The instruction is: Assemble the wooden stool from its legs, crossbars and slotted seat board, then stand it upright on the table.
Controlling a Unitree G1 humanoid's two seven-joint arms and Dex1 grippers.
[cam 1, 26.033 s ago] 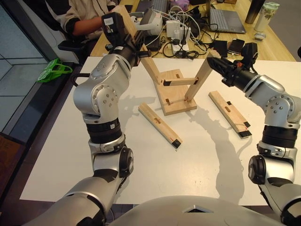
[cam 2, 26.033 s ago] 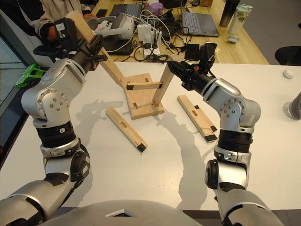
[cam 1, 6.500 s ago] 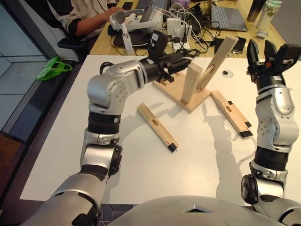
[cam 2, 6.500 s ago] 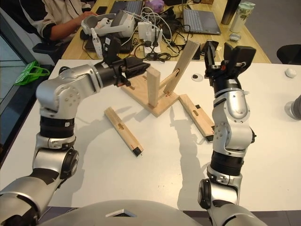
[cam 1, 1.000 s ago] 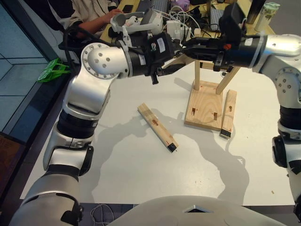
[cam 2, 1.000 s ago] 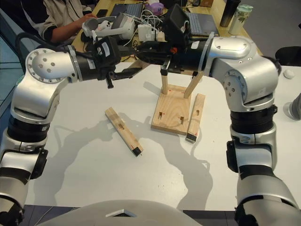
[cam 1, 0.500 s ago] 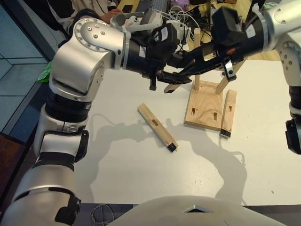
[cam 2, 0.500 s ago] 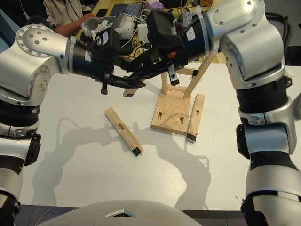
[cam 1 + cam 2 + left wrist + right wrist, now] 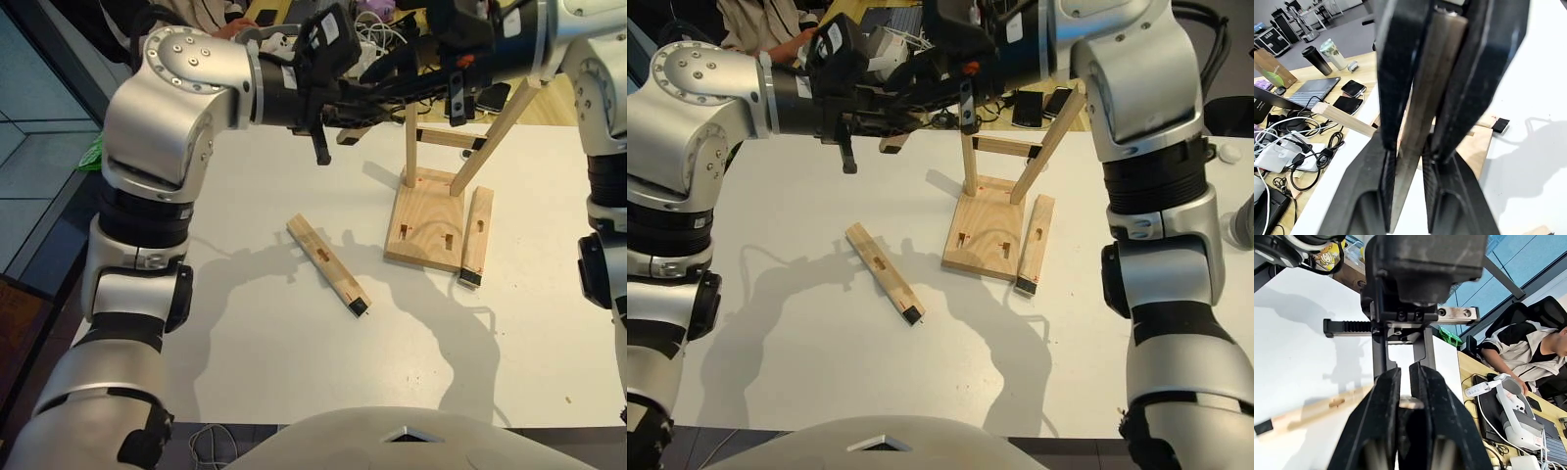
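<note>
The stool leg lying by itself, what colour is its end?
The end cap is black; clearest in the left eye view.

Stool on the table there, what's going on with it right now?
It is half built. The seat board lies flat on the table with two legs standing in it, joined by a crossbar. Two loose legs lie on the table, one beside the board. Above, the left tool grips a wooden bar and the right tool meets it; its hold is unclear.
</note>
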